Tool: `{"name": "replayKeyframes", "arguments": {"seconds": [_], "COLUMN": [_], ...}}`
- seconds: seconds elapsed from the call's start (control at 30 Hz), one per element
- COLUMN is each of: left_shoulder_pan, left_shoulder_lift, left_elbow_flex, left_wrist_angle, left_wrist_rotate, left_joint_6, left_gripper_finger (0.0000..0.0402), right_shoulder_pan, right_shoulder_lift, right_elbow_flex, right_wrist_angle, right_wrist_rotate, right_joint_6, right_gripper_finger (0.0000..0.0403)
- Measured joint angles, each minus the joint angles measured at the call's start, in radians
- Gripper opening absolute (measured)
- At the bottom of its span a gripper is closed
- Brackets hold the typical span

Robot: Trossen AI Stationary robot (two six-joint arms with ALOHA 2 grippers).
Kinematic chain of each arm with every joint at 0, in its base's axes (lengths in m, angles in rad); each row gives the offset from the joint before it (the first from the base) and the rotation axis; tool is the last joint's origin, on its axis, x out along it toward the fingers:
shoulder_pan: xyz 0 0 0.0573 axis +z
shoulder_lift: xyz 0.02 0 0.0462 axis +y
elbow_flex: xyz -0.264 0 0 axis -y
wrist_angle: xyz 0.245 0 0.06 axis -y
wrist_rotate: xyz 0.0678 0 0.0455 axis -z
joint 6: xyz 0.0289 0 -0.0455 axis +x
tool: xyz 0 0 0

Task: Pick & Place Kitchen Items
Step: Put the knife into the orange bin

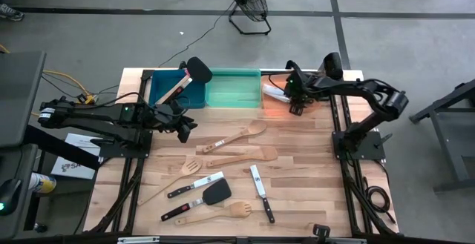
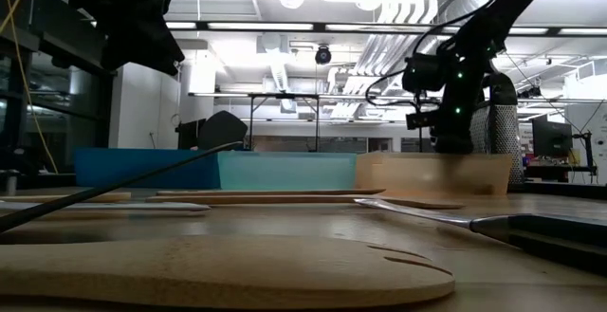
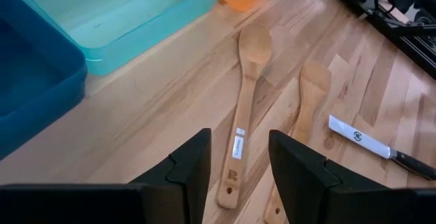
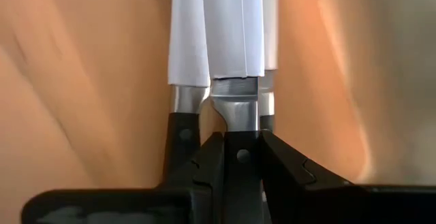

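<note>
My right gripper (image 1: 295, 104) hangs over the orange bin (image 1: 276, 109) at the table's far right and is shut on a black-handled steel knife (image 4: 231, 26). Two more knives (image 4: 187, 40) lie under it in the bin. My left gripper (image 1: 183, 129) is open and empty in front of the blue bin (image 1: 169, 96). In its wrist view its fingers (image 3: 238, 139) hover above a pale wooden spoon (image 3: 245, 94) that lies flat on the table. More utensils lie on the table: a wooden spatula (image 1: 249, 155), knives (image 1: 261, 192) and a black turner (image 1: 214, 194). My right gripper pinches the knife's black handle (image 4: 238, 157) between its two fingers, just behind the steel bolster. The fingers lie along the knife, and the blade points away from the wrist into the orange bin. Whether the blade rests on the knives below, I cannot tell.
The blue bin holds a black turner (image 1: 197, 70) and a wooden utensil. The green bin (image 1: 234, 88) stands between the blue and orange bins. A slotted wooden spatula (image 1: 190, 168), a wooden fork (image 1: 236, 210) and more knives (image 1: 194, 185) lie toward the near edge.
</note>
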Motion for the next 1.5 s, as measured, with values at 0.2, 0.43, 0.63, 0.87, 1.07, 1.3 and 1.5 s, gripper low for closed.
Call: {"name": "replayKeyframes", "arguments": {"seconds": [0.2, 0.43, 0.63, 0.87, 1.07, 1.3, 1.5], "left_shoulder_pan": [0.0, 0.0, 0.0, 0.0, 0.0, 0.0, 0.0], "left_shoulder_lift": [0.0, 0.0, 0.0, 0.0, 0.0, 0.0, 0.0], "left_elbow_flex": [0.0, 0.0, 0.0, 0.0, 0.0, 0.0, 0.0], "left_wrist_angle": [0.0, 0.0, -0.001, -0.005, -0.025, -0.038, -0.042], "left_wrist_rotate": [0.0, 0.0, 0.0, 0.0, 0.0, 0.0, 0.0], "left_joint_6": [-0.022, -0.022, -0.022, -0.022, -0.022, 0.016, 0.06], "left_gripper_finger": [0.0145, 0.0145, 0.0145, 0.0145, 0.0145, 0.0145, 0.0145], "right_shoulder_pan": [0.0, 0.0, 0.003, 0.003, 0.006, 0.008, 0.01], "right_shoulder_lift": [0.025, 0.026, 0.02, -0.052, -0.148, -0.269, -0.345], "right_elbow_flex": [0.0, 0.003, 0.003, 0.023, 0.076, 0.118, 0.118], "right_wrist_angle": [0.003, 0.021, 0.013, -0.047, -0.109, -0.164, -0.149], "right_wrist_rotate": [-0.002, 0.004, 0.035, 0.072, 0.041, -0.197, -0.466], "right_joint_6": [0.0, 0.0, 0.005, 0.076, 0.297, 0.686, 0.92], "right_gripper_finger": [0.0065, 0.0167, 0.0221, 0.0224, 0.022, 0.0219, 0.0219]}}
